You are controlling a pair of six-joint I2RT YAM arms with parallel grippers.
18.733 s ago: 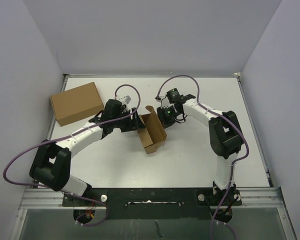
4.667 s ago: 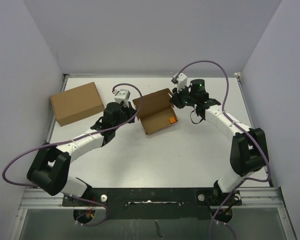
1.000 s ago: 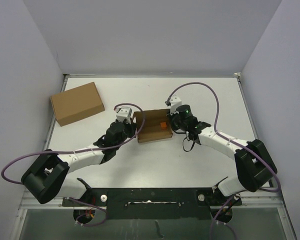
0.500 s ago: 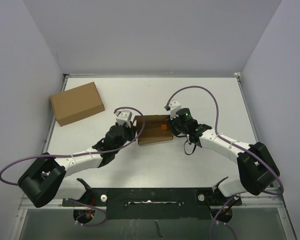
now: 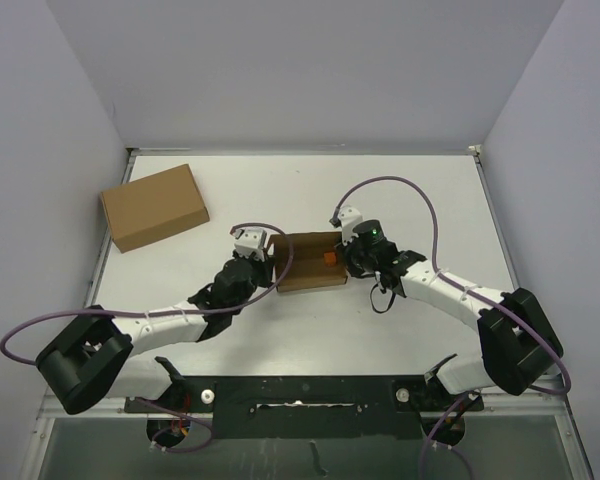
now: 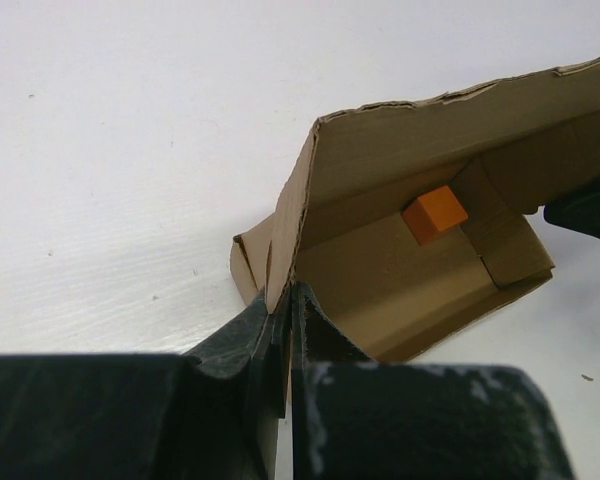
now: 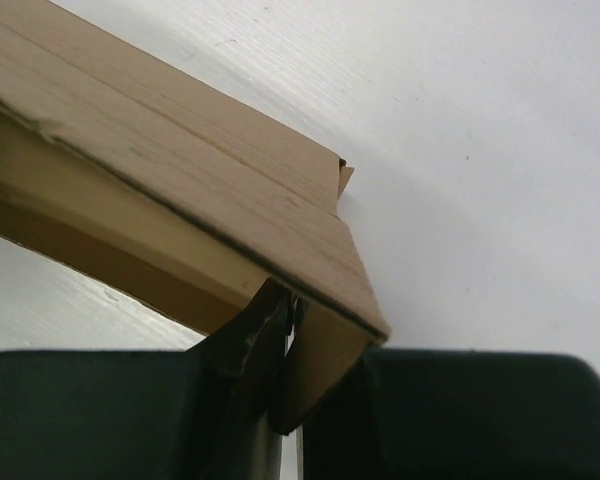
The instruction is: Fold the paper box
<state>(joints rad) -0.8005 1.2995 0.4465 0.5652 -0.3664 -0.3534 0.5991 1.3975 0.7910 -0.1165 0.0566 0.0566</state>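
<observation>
The paper box [image 5: 302, 262] lies mid-table between my two grippers, its lid raised over the tray. A tiny orange cube [image 5: 329, 258] sits inside near the right end; the left wrist view shows this cube [image 6: 435, 214] under the raised lid [image 6: 450, 125]. My left gripper [image 5: 271, 264] is shut on the box's left side wall, with cardboard pinched at the left gripper [image 6: 288, 292]. My right gripper [image 5: 346, 257] is shut on the box's right end. In the right wrist view the right gripper [image 7: 298, 302] holds a flap beneath the lid [image 7: 180, 170].
A larger plain brown cardboard box [image 5: 154, 206] lies at the far left of the white table [image 5: 410, 200]. Purple cables loop above both arms. Grey walls close in the back and sides.
The lid has dropped lower over the tray, and the box has shifted slightly toward the near edge with both arms. Both grips stay on the box's ends.
</observation>
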